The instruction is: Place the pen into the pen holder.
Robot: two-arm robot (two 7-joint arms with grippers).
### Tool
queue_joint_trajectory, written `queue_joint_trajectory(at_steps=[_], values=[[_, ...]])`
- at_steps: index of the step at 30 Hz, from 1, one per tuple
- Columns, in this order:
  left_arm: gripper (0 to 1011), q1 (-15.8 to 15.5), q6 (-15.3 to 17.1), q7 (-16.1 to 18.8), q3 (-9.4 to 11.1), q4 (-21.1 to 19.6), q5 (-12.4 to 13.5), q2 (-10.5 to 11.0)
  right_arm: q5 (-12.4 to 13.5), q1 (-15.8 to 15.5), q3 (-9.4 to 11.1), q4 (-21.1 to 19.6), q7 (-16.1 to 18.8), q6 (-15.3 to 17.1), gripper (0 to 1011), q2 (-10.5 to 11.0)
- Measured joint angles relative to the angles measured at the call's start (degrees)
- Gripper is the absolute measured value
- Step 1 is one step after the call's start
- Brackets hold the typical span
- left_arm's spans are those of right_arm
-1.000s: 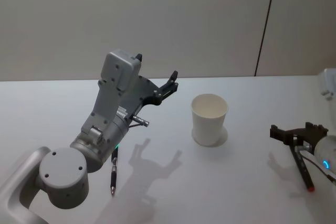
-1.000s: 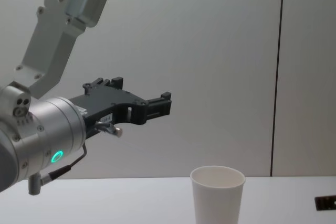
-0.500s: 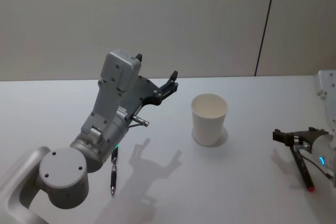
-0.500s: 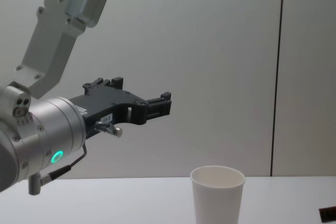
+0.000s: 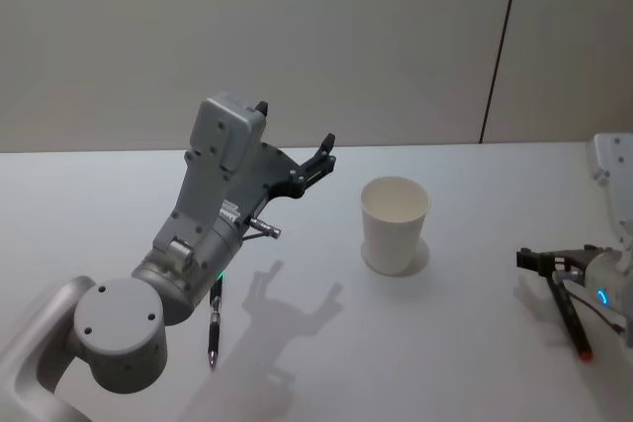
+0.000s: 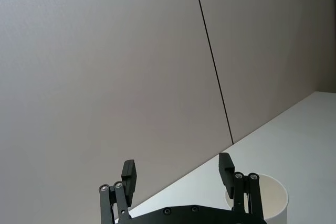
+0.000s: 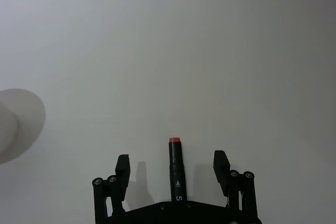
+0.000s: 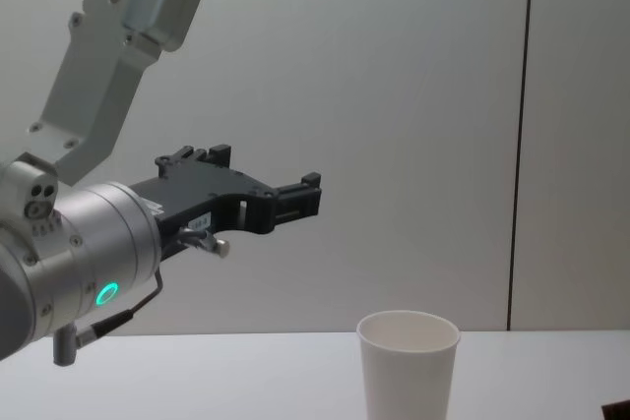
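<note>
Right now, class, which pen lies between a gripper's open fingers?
The red-tipped pen, between the right gripper's open fingers; the dark pen lies apart, by the left arm.

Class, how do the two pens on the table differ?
The left pen looks all dark; the right pen has a red end. The left pen lies beneath the raised left arm; the right pen lines up between the right gripper's open fingers. Both lie flat outside the cup.

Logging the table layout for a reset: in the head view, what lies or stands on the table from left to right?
black pen → white paper cup → red-tipped pen
</note>
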Motion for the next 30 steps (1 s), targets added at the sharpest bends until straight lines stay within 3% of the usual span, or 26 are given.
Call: queue_joint_trajectory(at_steps=[19,30], values=[[1000,0.0,0.0,0.0,0.0,0.0,0.0,0.0,0.2,2.0,0.7,4.2,0.9,1.0,992,-1.1],[1000,0.0,0.0,0.0,0.0,0.0,0.0,0.0,-0.4,2.4,0.8,5.8,1.7,0.4,708,-1.4]])
